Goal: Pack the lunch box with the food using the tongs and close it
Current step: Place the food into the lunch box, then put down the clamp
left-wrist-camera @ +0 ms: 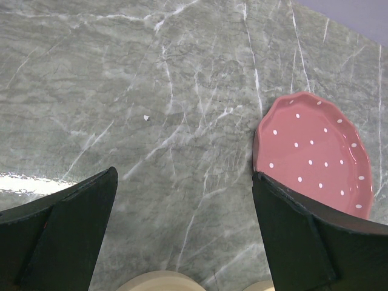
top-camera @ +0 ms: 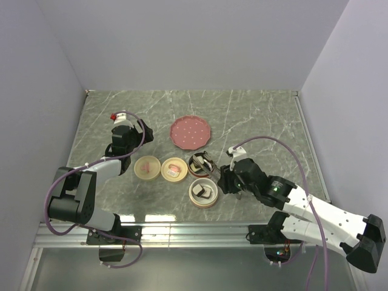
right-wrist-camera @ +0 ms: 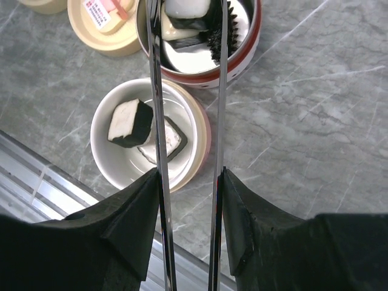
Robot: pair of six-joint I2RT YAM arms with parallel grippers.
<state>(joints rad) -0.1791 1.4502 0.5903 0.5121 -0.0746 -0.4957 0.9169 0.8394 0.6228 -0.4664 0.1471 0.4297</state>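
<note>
The lunch box stands as two round bowls. The near white bowl [right-wrist-camera: 109,163] [top-camera: 205,193] holds two black-and-white food blocks [right-wrist-camera: 129,123]. The far red-rimmed bowl [right-wrist-camera: 242,57] [top-camera: 202,163] holds more food [right-wrist-camera: 187,11]. My right gripper [right-wrist-camera: 189,176] [top-camera: 227,176] is shut on the silvery tongs [right-wrist-camera: 155,91]. Their two arms run apart from each other, up over the far bowl, and the tips pass out of frame. My left gripper [left-wrist-camera: 185,182] [top-camera: 124,136] hangs open over bare table, left of the bowls, with nothing between its fingers.
A pink dotted plate [top-camera: 190,132] [left-wrist-camera: 315,151] lies bare at the back. Two cream lids [top-camera: 147,167] [top-camera: 174,169] lie left of the bowls, one with a pink-red knob [right-wrist-camera: 106,12]. The table's metal front edge [right-wrist-camera: 36,176] runs just below the near bowl.
</note>
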